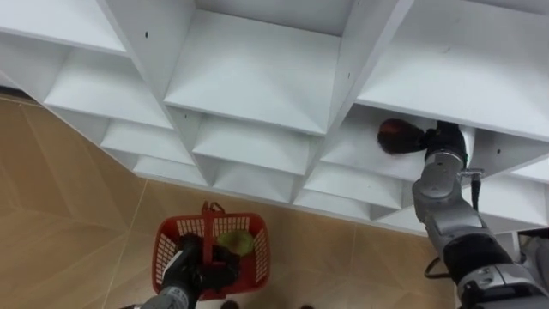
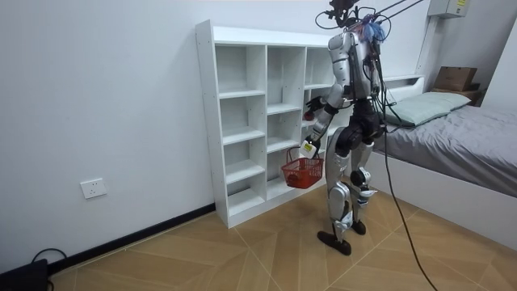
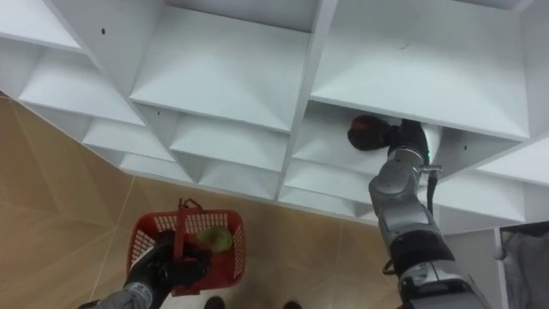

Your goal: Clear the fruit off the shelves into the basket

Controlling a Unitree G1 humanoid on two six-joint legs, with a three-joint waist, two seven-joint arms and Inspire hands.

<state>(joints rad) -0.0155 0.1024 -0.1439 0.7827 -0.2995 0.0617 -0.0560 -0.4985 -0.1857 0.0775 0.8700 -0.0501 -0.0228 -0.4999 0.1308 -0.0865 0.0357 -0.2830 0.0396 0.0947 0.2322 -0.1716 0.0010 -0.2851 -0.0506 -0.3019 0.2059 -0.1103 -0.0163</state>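
Observation:
I stand facing a white closet (image 1: 257,77) of open shelf compartments. My right hand (image 1: 441,139) reaches into a middle compartment on the right, its fingers open beside a dark red fruit (image 1: 395,136) just above the shelf board. Low at my left side, my left hand (image 1: 190,273) is shut on the handle (image 1: 207,225) of a red plastic basket (image 1: 163,251). A green fruit (image 1: 237,243) lies in the basket. In the room view the basket (image 2: 303,171) hangs at knee height, close to the closet's lower shelves.
The other compartments I can see hold nothing. Wooden floor (image 1: 60,206) lies below the closet. In the room view a bed (image 2: 460,145) stands behind me, on the room view's right, and a wall socket (image 2: 94,188) sits on the room view's left.

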